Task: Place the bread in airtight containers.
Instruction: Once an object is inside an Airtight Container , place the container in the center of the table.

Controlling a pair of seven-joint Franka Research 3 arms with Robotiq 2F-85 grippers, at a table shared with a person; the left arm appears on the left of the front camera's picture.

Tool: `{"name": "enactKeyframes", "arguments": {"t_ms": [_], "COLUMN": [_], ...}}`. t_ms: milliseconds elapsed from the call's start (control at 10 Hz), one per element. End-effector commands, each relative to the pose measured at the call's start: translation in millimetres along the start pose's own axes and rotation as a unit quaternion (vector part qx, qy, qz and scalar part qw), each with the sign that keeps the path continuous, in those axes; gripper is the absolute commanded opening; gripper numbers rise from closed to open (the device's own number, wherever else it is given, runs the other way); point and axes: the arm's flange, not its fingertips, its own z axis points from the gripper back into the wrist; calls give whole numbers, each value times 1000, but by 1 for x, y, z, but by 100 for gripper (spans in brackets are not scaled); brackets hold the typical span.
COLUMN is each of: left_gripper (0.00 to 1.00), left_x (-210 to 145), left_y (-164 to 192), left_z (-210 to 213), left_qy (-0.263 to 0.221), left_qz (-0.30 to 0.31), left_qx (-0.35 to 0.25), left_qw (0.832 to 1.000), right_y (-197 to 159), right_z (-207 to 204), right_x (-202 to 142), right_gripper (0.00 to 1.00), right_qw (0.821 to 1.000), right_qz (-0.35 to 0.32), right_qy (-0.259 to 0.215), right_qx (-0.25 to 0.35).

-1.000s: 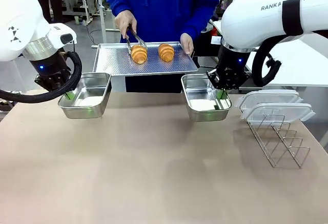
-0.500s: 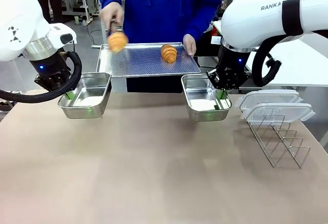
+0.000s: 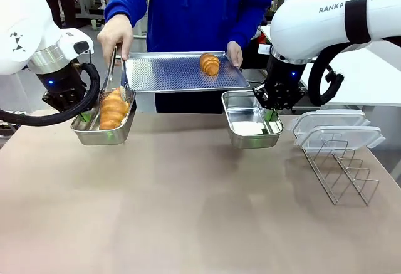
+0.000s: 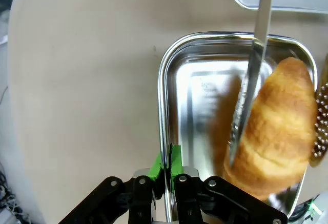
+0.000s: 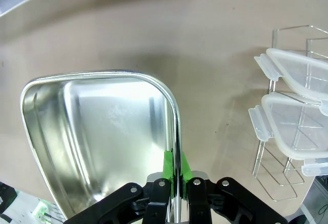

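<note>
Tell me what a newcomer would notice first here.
A golden croissant, gripped by the person's tongs, is in the left steel tin, whose rim the left tool pinches. A second croissant lies on the perforated tray the person holds, behind the empty right tin, clamped at its rim by the right tool.

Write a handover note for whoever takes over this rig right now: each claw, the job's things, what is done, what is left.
Left claw: shut on the left tin, at its rim.
Right claw: shut on the right tin, at its rim; that tin is empty.
First croissant: in the left tin, with the person's tongs around it.
Second croissant: on the tray the person holds.
Lids: off, stacked at the wire rack.
Done: one roll nearly placed.
Left: second roll into the right tin, then both lids on.
</note>
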Motion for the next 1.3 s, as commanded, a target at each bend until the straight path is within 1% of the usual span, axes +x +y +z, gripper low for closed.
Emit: {"name": "enactKeyframes", "arguments": {"t_ms": [0, 900, 1000, 1200], "left_gripper": [5, 5, 5, 5], "left_x": [0, 0, -3, -14], "left_y": [0, 0, 5, 4], "left_z": [2, 0, -14, -41], "left_qy": [-2, 0, 6, 9], "left_qz": [4, 0, 18, 31], "left_qx": [0, 0, -1, 0], "left_qw": [1000, 1000, 1000, 999], "right_y": [-1, -1, -1, -1], "right_z": [4, 4, 4, 4], "right_x": [0, 0, 0, 0], "right_gripper": [0, 0, 0, 0], "right_qw": [1000, 1000, 1000, 1000], "right_qz": [-4, -4, -4, -4], "right_qy": [-6, -6, -6, -6], "right_qx": [-2, -2, -2, -2]}}
